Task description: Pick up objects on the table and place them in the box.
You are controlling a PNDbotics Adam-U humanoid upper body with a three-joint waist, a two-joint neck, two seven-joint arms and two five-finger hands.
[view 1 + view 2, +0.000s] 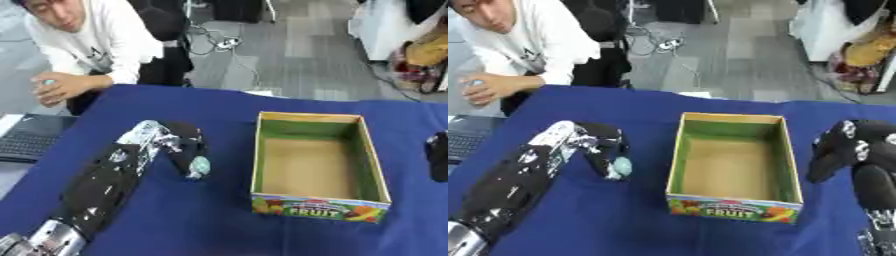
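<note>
left robot hand (185,150) curls round pale green object (199,166) beside box (319,210).

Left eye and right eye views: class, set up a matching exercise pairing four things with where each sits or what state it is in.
Things:
1. left hand
2. right hand
3. fruit box
4. pale green object

States:
A. open-topped, nothing inside
B. right of the box, holding nothing
C. held at black fingertips
D. fingers curled round a small object

Pairs: 1-D, 2-B, 3-A, 4-C
</note>
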